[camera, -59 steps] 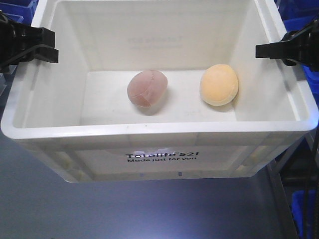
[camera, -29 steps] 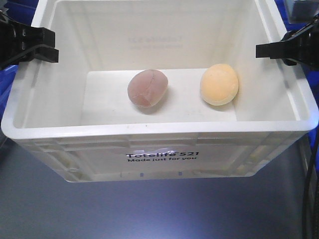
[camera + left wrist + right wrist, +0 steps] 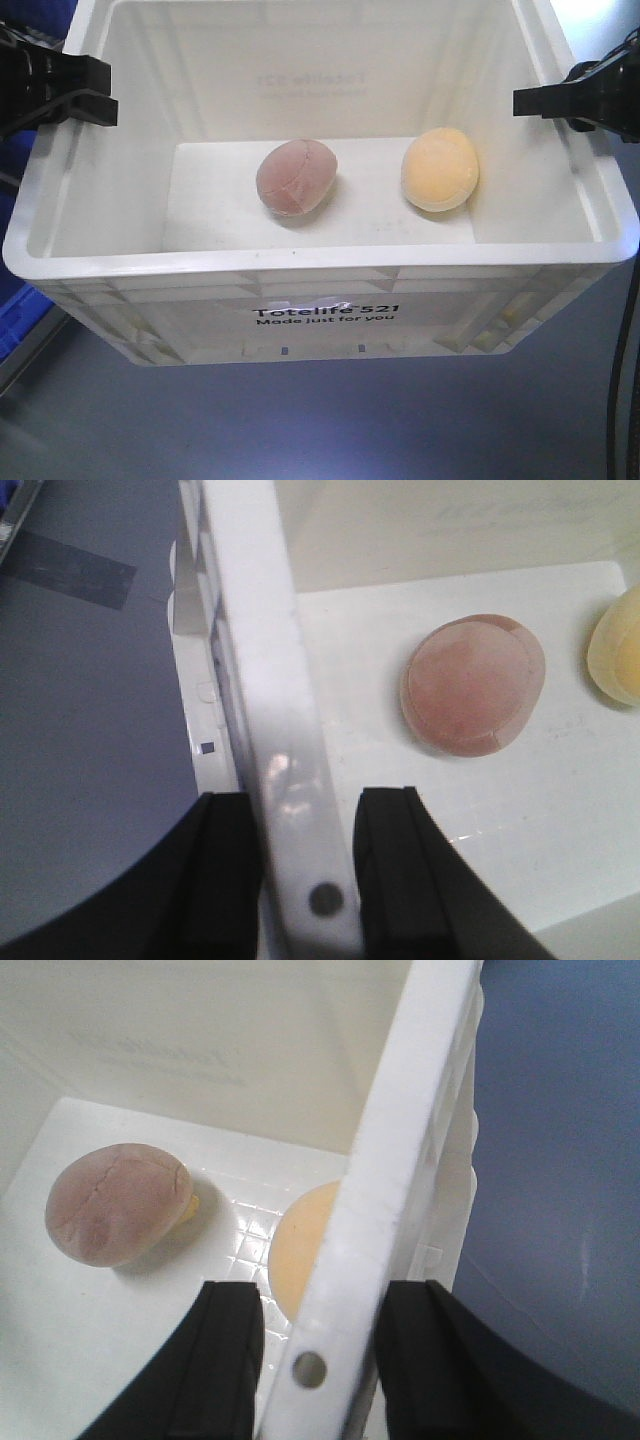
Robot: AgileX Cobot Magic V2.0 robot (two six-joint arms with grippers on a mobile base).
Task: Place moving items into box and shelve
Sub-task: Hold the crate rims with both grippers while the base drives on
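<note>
Clamping opposite end rims of the box (image 3: 320, 258), the left pincer (image 3: 305, 880) and right pincer (image 3: 320, 1360) hold it lengthwise between them, the pinkish lump (image 3: 296, 177) inside nearer the left one, the yellow lump (image 3: 440, 169) nearer the right.

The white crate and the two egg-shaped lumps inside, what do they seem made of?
The white crate: moulded plastic, slightly glossy, ribbed walls, glare. The pinkish-brown lump and pale yellow-orange lump: likely soft foam or dough, matte; the pink one shows a crack line.
</note>
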